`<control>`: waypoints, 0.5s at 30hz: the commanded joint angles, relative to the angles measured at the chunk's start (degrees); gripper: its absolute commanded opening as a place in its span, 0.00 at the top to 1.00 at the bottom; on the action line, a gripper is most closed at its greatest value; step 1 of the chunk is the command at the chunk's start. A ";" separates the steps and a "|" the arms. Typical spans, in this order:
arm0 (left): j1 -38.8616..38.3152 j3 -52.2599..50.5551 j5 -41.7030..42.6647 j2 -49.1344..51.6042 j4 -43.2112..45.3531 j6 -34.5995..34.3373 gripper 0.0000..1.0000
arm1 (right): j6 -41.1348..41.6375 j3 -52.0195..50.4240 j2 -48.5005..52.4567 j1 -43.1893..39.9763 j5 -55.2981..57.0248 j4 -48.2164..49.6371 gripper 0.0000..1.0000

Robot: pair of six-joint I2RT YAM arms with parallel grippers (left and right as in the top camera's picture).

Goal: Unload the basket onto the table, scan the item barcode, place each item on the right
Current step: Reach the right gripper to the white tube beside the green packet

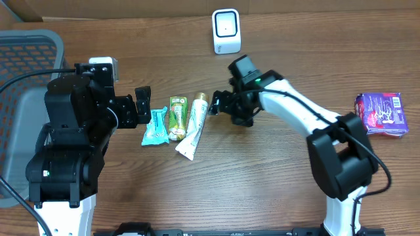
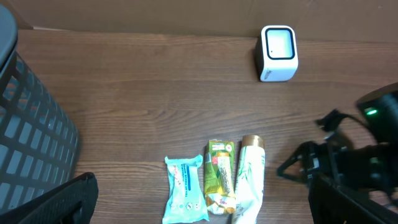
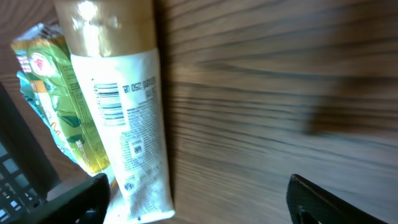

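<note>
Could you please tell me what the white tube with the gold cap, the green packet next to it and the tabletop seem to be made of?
White squeeze tube with gold cap: likely soft plastic, smooth; its metallic-looking cap glints. Green packet: probably glossy plastic film, crinkled with highlights. Brown tabletop: wood or wood-look laminate, matte, visible grain.

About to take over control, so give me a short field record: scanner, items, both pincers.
scanner: white, upright at the far side
item row: teal packet, green packet, white tube, side by side in the middle
barcode: on the white tube, facing up
right pincer: open, empty, by the tube's gold cap
left pincer: open, empty, high above the table
purple pack: alone at the right
basket: grey, far left
</note>
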 commanded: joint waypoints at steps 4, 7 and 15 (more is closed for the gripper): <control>0.00 0.85 -0.17 -0.28 0.07 0.46 0.00 | 4.09 -0.46 1.95 4.44 -1.77 5.05 0.14; 0.00 0.85 -0.17 -0.28 0.07 0.46 0.00 | 4.28 -0.46 2.03 6.27 -1.49 7.04 0.16; 0.00 0.85 -0.17 -0.28 0.07 0.46 0.00 | 9.22 -2.86 2.16 9.25 5.01 9.55 0.33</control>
